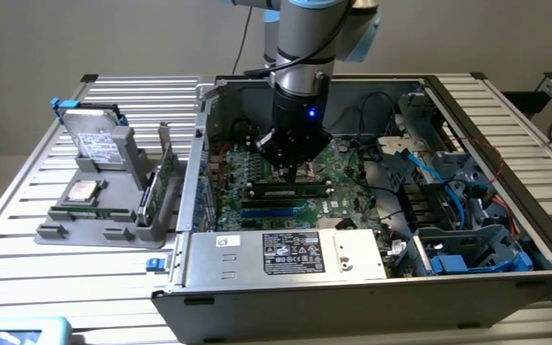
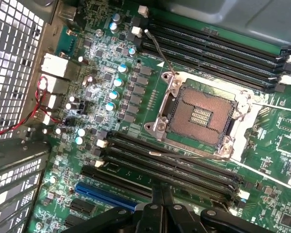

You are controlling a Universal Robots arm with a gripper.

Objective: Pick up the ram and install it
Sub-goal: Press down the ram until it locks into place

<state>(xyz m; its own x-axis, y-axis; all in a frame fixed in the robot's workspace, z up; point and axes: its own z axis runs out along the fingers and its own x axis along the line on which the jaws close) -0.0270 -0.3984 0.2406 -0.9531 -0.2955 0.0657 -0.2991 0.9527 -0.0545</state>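
Note:
A long green ram stick (image 1: pixel 290 192) with dark chips sits in one of the black memory slots (image 2: pixel 174 167) on the motherboard (image 1: pixel 256 180), inside the open computer case (image 1: pixel 372 287). My gripper (image 1: pixel 290 172) hangs straight down over that stick, its tips at or just above the stick's top edge. In the wrist view the two dark fingers (image 2: pixel 155 206) are pressed together with nothing showing between them, right over the near bank of slots. I cannot tell whether they touch the stick. The bare CPU socket (image 2: pixel 199 114) lies just beyond.
A grey holder (image 1: pixel 94 223) left of the case carries a silver hard drive (image 1: pixel 98 140), a small square CPU, a thin green stick (image 1: pixel 89 213) and a green expansion card (image 1: pixel 164 180). Cables (image 1: pixel 420 172), a blue drive cage (image 1: pixel 477 251) and the power supply (image 1: pixel 286 255) crowd the case.

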